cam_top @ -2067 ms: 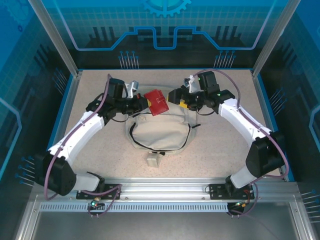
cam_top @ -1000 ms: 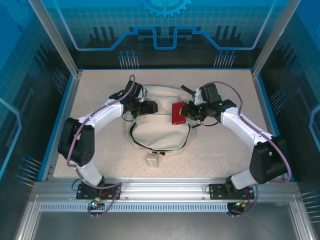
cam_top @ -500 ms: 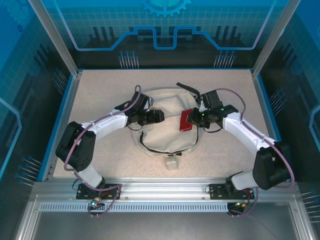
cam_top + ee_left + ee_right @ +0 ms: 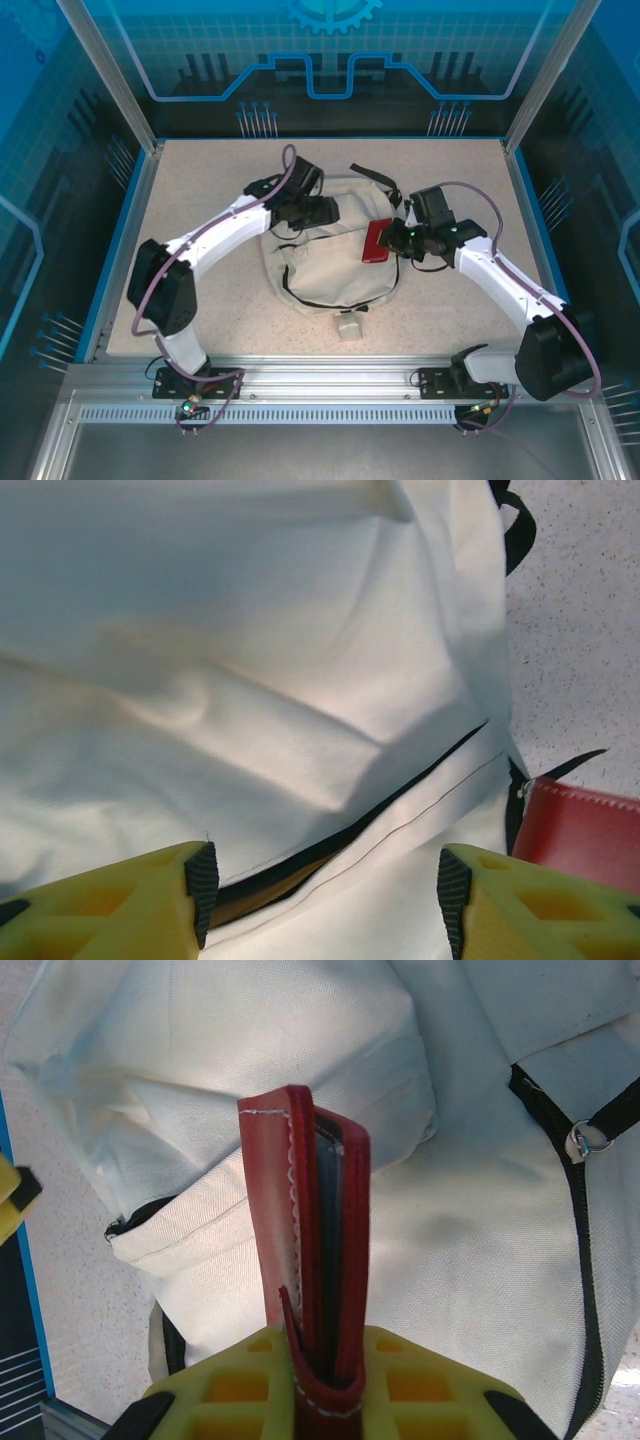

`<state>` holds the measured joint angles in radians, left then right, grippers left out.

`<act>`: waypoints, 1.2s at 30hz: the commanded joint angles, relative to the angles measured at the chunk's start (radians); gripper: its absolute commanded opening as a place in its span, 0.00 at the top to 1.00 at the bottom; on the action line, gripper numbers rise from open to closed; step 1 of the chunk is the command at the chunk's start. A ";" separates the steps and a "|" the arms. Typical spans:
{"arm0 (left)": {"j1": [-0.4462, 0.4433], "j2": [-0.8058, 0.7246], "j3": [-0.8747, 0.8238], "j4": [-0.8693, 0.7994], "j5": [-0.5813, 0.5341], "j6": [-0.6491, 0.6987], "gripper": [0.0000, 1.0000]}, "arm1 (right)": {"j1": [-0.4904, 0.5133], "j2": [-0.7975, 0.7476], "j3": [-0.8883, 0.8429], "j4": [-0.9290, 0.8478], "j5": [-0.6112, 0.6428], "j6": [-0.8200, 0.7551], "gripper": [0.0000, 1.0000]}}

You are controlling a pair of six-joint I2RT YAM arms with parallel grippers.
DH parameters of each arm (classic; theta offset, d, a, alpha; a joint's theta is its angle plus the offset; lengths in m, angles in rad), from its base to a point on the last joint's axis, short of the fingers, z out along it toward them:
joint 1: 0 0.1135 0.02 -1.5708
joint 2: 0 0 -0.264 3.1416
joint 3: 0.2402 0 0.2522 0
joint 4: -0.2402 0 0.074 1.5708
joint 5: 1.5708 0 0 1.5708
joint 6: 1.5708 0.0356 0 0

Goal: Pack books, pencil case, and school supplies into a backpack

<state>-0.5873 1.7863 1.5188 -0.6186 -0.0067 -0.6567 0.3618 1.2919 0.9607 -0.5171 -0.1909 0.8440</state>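
Note:
The cream-white backpack (image 4: 330, 265) lies rumpled in the middle of the table. My right gripper (image 4: 392, 240) is shut on a red stitched pencil case (image 4: 300, 1220), held edge-up over the bag's right side (image 4: 480, 1230). My left gripper (image 4: 325, 880) hovers open just above the fabric (image 4: 250, 680), its yellow fingers (image 4: 150, 900) straddling a black zip line that gapes slightly (image 4: 340, 845). In the top view the left gripper (image 4: 325, 212) is over the bag's back left part and the pencil case (image 4: 376, 241) at its right edge. A corner of the pencil case (image 4: 580, 830) shows beside the left fingers. The books are out of view.
A small beige tag (image 4: 347, 326) dangles at the bag's near edge, and dark straps (image 4: 370, 177) stick out at its far side. The speckled tabletop (image 4: 200, 180) is ringed by a blue rim and glass walls (image 4: 120, 100).
The backpack has slid to the right and towards the arms. My left gripper moved right over its top. The right gripper carried the red pencil case slightly right and nearer.

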 commanded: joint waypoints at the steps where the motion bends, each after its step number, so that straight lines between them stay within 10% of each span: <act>1: -0.039 0.119 0.094 -0.140 -0.067 -0.035 0.38 | 0.011 -0.039 -0.017 0.023 -0.012 0.022 0.85; 15: -0.093 0.409 0.381 -0.395 -0.258 -0.016 0.54 | 0.021 -0.067 -0.049 0.029 -0.011 0.025 0.85; 36: -0.090 0.442 0.500 -0.368 -0.489 0.000 0.33 | 0.070 -0.055 -0.056 0.026 0.036 0.031 0.84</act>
<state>-0.6865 2.2147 1.9820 -0.9951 -0.4191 -0.6308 0.4194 1.2491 0.9092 -0.5003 -0.1654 0.8650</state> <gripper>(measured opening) 0.663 0.166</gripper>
